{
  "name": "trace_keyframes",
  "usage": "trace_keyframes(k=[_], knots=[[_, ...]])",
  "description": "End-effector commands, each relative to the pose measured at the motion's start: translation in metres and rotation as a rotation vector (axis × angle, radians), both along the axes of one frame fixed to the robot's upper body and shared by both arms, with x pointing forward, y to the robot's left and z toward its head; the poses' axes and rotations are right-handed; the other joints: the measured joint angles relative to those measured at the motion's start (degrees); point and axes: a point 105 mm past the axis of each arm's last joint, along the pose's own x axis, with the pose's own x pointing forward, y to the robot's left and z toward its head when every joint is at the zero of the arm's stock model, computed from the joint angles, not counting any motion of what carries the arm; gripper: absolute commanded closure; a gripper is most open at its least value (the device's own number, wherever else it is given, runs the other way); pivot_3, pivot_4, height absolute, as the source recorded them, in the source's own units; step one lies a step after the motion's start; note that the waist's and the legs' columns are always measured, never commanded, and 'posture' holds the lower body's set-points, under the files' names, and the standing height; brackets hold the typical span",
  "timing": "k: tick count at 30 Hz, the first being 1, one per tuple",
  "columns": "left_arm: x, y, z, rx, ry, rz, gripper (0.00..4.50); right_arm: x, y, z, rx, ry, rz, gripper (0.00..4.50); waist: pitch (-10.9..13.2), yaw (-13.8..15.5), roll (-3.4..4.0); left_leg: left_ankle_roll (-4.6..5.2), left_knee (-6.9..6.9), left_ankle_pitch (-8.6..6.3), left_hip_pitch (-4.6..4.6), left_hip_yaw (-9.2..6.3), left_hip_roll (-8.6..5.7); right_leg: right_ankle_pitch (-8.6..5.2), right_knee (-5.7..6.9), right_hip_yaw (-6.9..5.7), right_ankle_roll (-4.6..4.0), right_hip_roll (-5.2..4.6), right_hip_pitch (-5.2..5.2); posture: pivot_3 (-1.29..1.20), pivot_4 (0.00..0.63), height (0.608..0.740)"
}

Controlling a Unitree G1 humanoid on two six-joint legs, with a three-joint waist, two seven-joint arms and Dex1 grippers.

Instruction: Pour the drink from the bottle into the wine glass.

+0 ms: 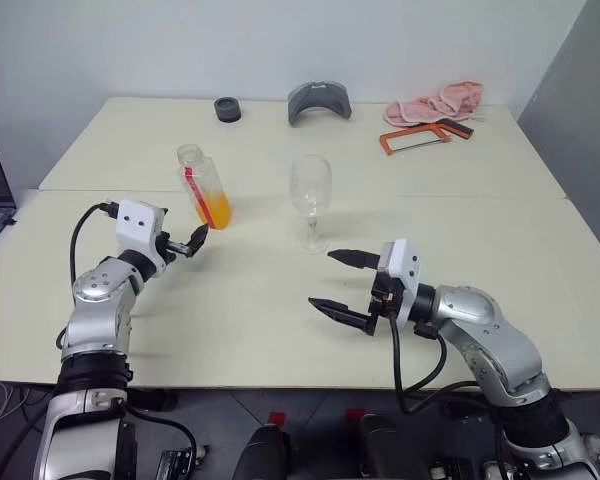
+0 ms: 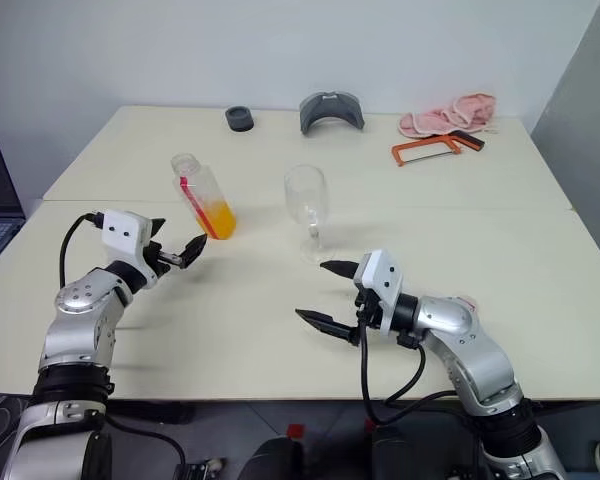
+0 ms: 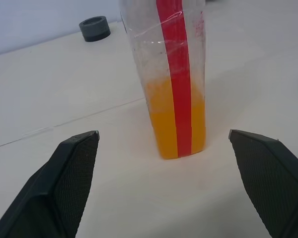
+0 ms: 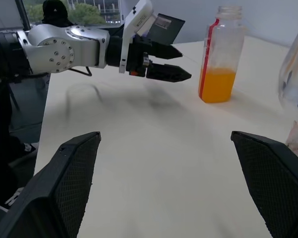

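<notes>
Left eye view: bottle [image 1: 204, 187], uncapped, stood left of centre, drink [image 1: 215, 210] filling its lower part; wine glass [image 1: 310, 200] at centre was empty. Left gripper [image 1: 191, 242] spread beside bottle, right gripper [image 1: 346, 285] spread, empty. Pouring not begun.

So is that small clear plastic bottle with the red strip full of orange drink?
No, partly full. The bottle holds orange drink in its lower part alone; above that it is clear. Its mouth shows no cap.

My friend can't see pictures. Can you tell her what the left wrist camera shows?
The bottle with orange drink stands on the cream table, just ahead of the left gripper and its open black fingers.
</notes>
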Motion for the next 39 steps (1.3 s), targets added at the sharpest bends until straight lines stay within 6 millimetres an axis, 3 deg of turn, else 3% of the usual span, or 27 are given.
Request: trace_keyframes(k=[1, 12, 29, 32, 39], knots=[[0.005, -0.002, 0.015, 0.038, -0.048, -0.028, 0.0, 0.0, 0.003, 0.01, -0.002, -0.047, -0.005, 0.02, 0.0, 0.01, 0.0, 0.0, 0.0, 0.0, 0.0, 0.01, 0.0, 0.0, 0.0, 0.0, 0.0, 0.0, 0.0, 0.0, 0.15, 0.74], [0.023, -0.009, 0.031, 0.033, -0.079, -0.06, 0.0, 0.015, 0.002, 0.026, 0.038, -0.102, -0.095, 0.02, 0.0, -0.04, 0.0, -0.01, 0.02, 0.0, -0.01, -0.01, -0.02, 0.0, 0.01, -0.02, 0.0, 0.02, -0.02, 0.0, 0.15, 0.74], [0.05, -0.016, 0.048, -0.055, -0.097, -0.042, 0.0, 0.013, 0.008, 0.032, 0.067, -0.111, -0.07, 0.02, 0.0, -0.15, -0.01, -0.01, 0.04, 0.0, -0.04, 0.01, -0.11, 0.0, 0.01, -0.03, 0.0, 0.05, -0.03, 0.0, 0.15, 0.74], [0.055, -0.018, 0.05, -0.089, -0.096, -0.037, 0.64, 0.013, 0.009, 0.035, 0.074, -0.116, -0.061, 0.0, 0.0, -0.17, -0.02, -0.01, 0.05, 0.0, -0.04, 0.0, -0.11, 0.0, 0.01, -0.04, 0.0, 0.06, -0.04, 0.0, 0.15, 0.74], [0.057, -0.023, 0.047, -0.106, -0.086, -0.059, 2.64, 0.013, 0.01, 0.036, 0.077, -0.122, -0.064, 0.0, 0.0, -0.27, -0.02, -0.01, 0.05, 0.01, -0.05, 0.0, -0.11, 0.0, 0.02, -0.04, 0.0, 0.06, -0.06, 0.0, 0.15, 0.74]])
